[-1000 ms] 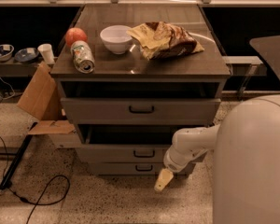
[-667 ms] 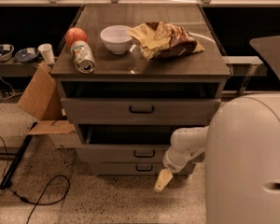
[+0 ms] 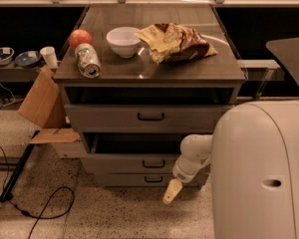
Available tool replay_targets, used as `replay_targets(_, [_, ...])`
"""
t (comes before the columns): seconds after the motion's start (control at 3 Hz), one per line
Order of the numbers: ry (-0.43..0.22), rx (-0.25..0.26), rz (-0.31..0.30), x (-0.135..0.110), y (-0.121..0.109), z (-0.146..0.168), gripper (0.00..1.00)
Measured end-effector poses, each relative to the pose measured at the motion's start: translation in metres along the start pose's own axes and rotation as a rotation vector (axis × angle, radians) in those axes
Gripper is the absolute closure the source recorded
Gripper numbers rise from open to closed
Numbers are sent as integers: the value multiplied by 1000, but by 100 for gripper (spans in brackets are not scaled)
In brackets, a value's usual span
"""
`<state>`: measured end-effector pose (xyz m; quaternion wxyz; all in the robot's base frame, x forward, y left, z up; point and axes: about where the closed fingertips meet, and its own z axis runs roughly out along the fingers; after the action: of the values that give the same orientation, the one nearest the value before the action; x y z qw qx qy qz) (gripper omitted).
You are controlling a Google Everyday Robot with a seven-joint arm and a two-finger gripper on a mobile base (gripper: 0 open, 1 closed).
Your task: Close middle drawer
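Observation:
The grey cabinet has three drawers. The middle drawer (image 3: 124,164) stands pulled out a little, with a dark gap over its tray and a small dark handle (image 3: 153,164) at the centre. The top drawer (image 3: 114,117) also juts out slightly. The lowest drawer (image 3: 124,179) sits below it. My gripper (image 3: 172,191) hangs low at the right of the drawer fronts, its cream tip pointing down at the floor, just below and right of the middle drawer's front. My white wrist (image 3: 193,159) is against the middle drawer's right end.
On the cabinet top lie an apple (image 3: 80,37), a tipped can (image 3: 87,60), a white bowl (image 3: 123,41) and a chip bag (image 3: 177,41). A cardboard box (image 3: 40,106) leans at the left. A black cable (image 3: 45,205) lies on the floor. My white body (image 3: 261,168) fills the lower right.
My white body takes up more of the right side than before. The gripper and the drawers stay in nearly the same place.

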<state>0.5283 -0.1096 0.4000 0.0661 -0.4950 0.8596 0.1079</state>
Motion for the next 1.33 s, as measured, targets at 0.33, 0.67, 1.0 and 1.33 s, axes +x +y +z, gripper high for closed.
replay_targets(0.33, [-29, -8, 13, -15, -5, -1, 0])
replay_targets(0.67, [-46, 0, 19, -29, -12, -2, 0])
replay_targets(1.0, [-60, 15, 16, -40, -18, -3, 0])
replay_targets(1.33, [-73, 35, 9, -48, -23, -3, 0])
